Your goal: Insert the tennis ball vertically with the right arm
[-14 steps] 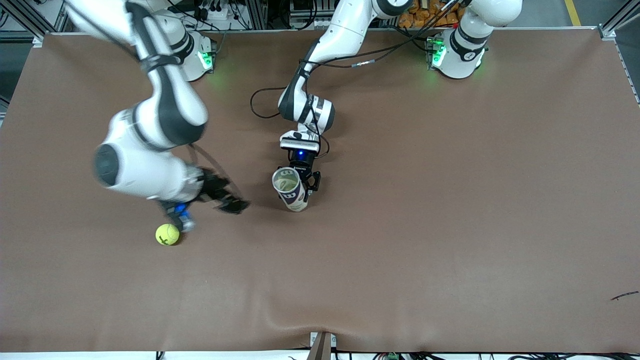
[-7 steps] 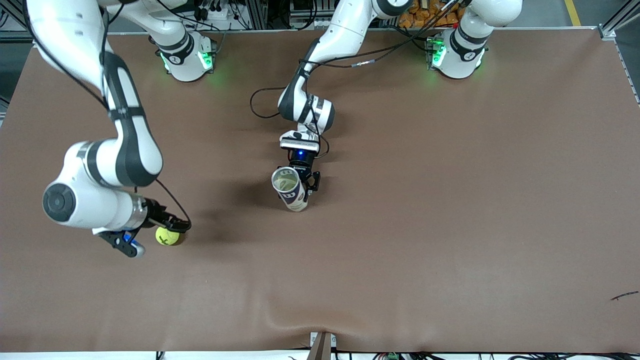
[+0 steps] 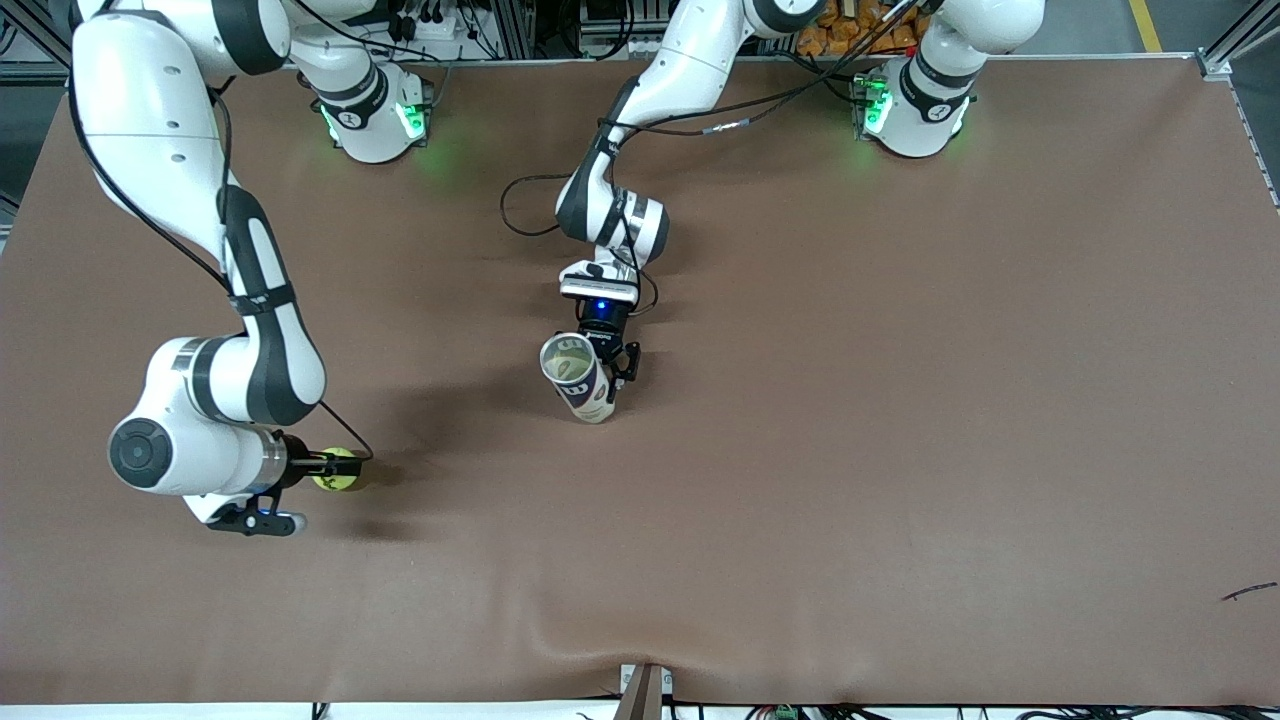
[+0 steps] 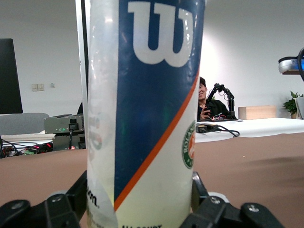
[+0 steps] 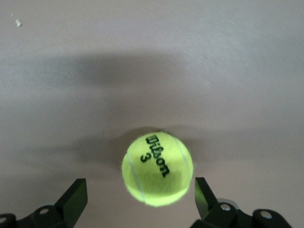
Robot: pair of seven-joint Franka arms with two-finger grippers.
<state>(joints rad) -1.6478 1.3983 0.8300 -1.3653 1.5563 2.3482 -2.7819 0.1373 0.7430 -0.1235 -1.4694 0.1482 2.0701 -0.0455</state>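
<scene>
Tennis ball (image 5: 157,169): fuzzy yellow-green felt, matt, black print, between open fingers of right hand (image 5: 141,197). Can (image 4: 145,111) clasped in left hand (image 3: 612,372): glossy clear plastic wall, smooth printed label in blue, white, orange. Both hands: black matt plastic look. Arm shells (image 3: 150,110): glossy white, black bands. Worktop (image 3: 900,400): brown cloth-like cover, matt, slightly wrinkled.

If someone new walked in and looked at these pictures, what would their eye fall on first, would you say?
Probably the bright yellow tennis ball lying on the brown table toward the right arm's end, with the right claw open around it, fingers apart from it. Next, the upright ball can mid-table, its mouth open, clamped by the left claw.
</scene>
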